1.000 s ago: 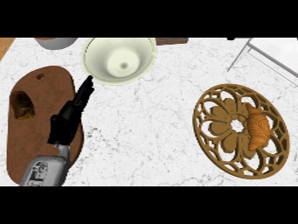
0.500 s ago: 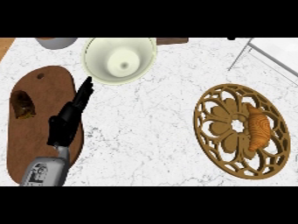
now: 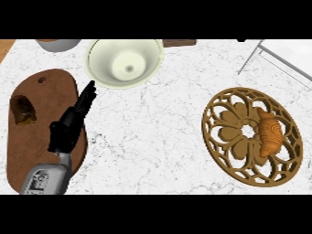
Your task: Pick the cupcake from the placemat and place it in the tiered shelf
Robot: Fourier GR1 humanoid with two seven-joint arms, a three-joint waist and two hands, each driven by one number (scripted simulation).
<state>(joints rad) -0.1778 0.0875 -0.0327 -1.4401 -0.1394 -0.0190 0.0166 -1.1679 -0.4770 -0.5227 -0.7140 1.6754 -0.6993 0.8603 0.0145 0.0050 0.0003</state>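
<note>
In the head view the left hand (image 3: pixel 70 125) hangs over the wooden board (image 3: pixel 33 151) at nine o'clock with fingers straight, holding nothing; the right hand is out of sight. No cupcake is plainly visible: a pastry (image 3: pixel 269 132) lies on the carved placemat (image 3: pixel 234 137) at three o'clock, and the white shelf (image 3: pixel 290 59) sits at one o'clock. The pickup looks already done, and no hand need reach the placemat.

A broad strip of bare worktop (image 3: pixel 151 146) lay open between the wooden board (image 3: pixel 40 137) at the left and the carved round placemat (image 3: pixel 253 135) at the right. Toward the far edge, the cream bowl (image 3: pixel 124 61) blocked the middle. The white shelf frame (image 3: pixel 287 59) closed off the far right corner.
</note>
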